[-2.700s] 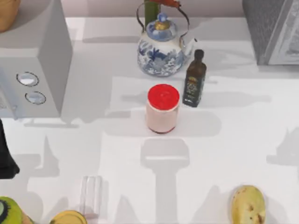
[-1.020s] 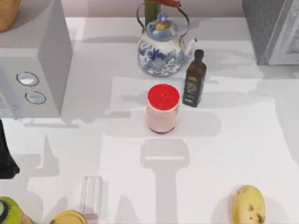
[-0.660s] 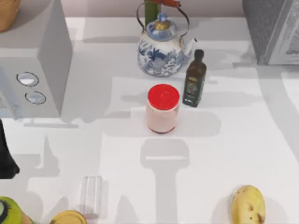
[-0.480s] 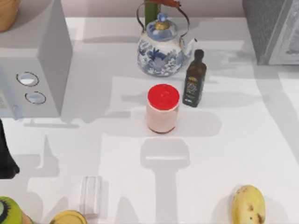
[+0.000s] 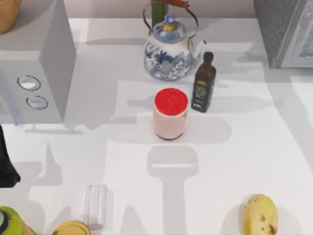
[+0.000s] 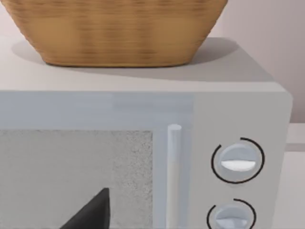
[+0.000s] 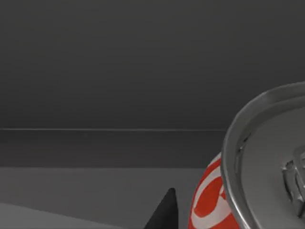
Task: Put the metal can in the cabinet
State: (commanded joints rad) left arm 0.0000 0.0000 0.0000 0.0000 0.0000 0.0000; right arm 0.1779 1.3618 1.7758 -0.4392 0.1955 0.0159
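The metal can (image 7: 248,181), silver-topped with a red and white label, fills the near corner of the right wrist view. It is surrounded by the dark grey inside walls of the cabinet (image 7: 119,71). A dark tip of my right gripper (image 7: 164,212) shows just beside the can; whether it touches the can is hidden. In the top view the cabinet (image 5: 286,29) stands at the back right corner. My left arm (image 5: 5,161) is parked at the left edge, and my left gripper (image 6: 90,212) faces the grey box with two dials (image 6: 238,162).
A pink jar with a red lid (image 5: 170,113) stands mid-table, with a dark slim bottle (image 5: 204,83) and a blue-and-white teapot (image 5: 168,49) behind it. The grey dial box (image 5: 34,63) is at the left. A yellow fruit (image 5: 259,215) and a clear glass (image 5: 95,205) lie near the front.
The shadows on the right side of the table have shifted toward the cabinet. Nothing on the table has moved, and the left arm is still.
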